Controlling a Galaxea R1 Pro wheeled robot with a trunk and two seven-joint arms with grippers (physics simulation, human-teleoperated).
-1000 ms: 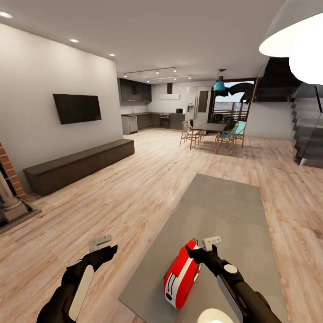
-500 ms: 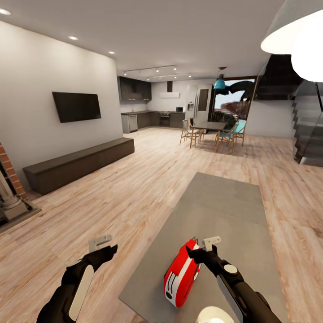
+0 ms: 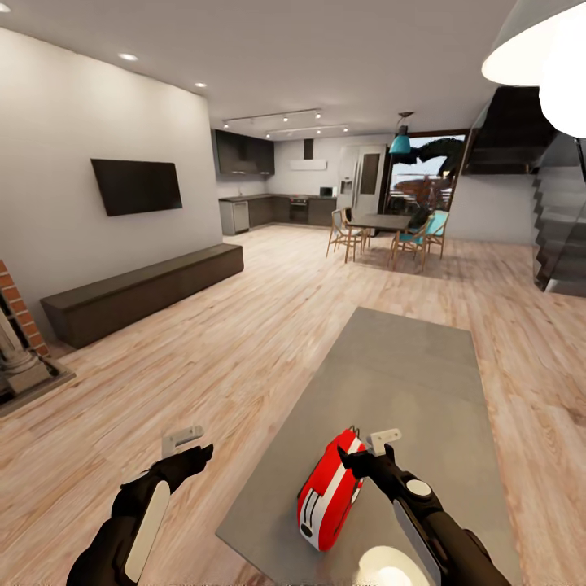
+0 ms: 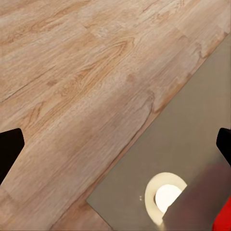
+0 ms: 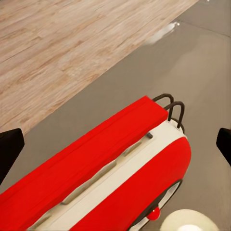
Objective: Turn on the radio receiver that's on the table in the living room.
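The glossy red radio receiver (image 3: 330, 492) with its white band lies on the near end of the grey coffee table (image 3: 407, 374). My right gripper (image 3: 358, 462) hovers at the radio's far right end, open, its fingers spread wide. The right wrist view looks straight down on the radio (image 5: 106, 178), with the right gripper (image 5: 115, 147) open and its dark fingertips (image 5: 9, 149) at the picture's edges. My left gripper (image 3: 194, 457) hangs open over the wooden floor, left of the table. In the left wrist view the left gripper (image 4: 115, 144) is over the floor beside the table's corner (image 4: 192, 144).
A long dark brown bench cabinet (image 3: 138, 293) runs along the left wall under a TV (image 3: 137, 185). A brick fireplace (image 3: 16, 325) stands at far left. A dining table with chairs (image 3: 382, 228) is far ahead, stairs (image 3: 561, 236) at right. Wooden floor surrounds the coffee table.
The whole head view has shifted a little, so the camera moved. Both arms and the radio keep their places relative to each other.
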